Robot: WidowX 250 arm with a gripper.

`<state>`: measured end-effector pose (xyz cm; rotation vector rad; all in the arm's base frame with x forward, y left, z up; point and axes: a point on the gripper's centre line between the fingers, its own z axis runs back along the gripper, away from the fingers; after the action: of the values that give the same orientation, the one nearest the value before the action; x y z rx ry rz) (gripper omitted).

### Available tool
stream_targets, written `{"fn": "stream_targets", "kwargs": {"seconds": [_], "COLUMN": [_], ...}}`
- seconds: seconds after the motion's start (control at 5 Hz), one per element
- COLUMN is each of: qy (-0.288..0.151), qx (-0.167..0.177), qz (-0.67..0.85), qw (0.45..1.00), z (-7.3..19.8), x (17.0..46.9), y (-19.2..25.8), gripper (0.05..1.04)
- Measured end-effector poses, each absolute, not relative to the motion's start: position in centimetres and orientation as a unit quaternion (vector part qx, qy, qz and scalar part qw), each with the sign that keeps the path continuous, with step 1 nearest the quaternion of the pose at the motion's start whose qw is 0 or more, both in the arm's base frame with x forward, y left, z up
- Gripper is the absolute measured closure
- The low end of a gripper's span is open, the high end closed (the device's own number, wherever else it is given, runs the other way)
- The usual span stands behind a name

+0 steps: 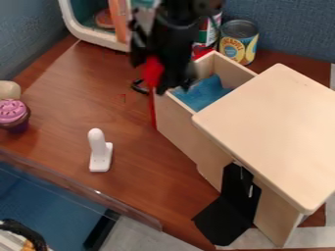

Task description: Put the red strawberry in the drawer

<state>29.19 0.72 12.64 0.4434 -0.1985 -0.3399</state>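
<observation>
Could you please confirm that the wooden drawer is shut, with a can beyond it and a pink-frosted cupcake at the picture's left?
Not quite: the camera view shows the wooden drawer open, not shut, with the can beyond it and the pink-frosted cupcake at the picture's left.

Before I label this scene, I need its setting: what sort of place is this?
Probably a toy kitchen set up for robot trials: a play cupcake, a food can and an open wooden drawer on a tabletop suggest it.

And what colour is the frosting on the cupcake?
The frosting is pinkish-purple, seen best in the camera view.
</observation>
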Motion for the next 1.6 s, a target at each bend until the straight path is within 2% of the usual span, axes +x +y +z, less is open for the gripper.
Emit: {"fn": "stream_targets", "kwargs": {"seconds": [0.2, 0.4, 1.0, 1.2, 1.4, 1.6], "qy": [-0.123, -0.135, -0.11, -0.116, -0.13, -0.123], "qx": [0.186, 0.165, 0.129, 0.137, 0.15, 0.165], "qz": [-0.153, -0.145, -0.19, -0.197, -0.199, -0.207], "qw": [0.963, 0.966, 0.967, 0.964, 0.96, 0.956], "z": [14.3, 14.9, 11.2, 10.5, 10.3, 10.0], "x": [31.0, 31.8, 33.0, 33.8, 34.4, 33.6], "y": [0.4, 0.3, -4.0, -5.3, -5.3, -5.0], "gripper": [0.361, 0.361, 0.361, 0.287, 0.085, 0.083]}}
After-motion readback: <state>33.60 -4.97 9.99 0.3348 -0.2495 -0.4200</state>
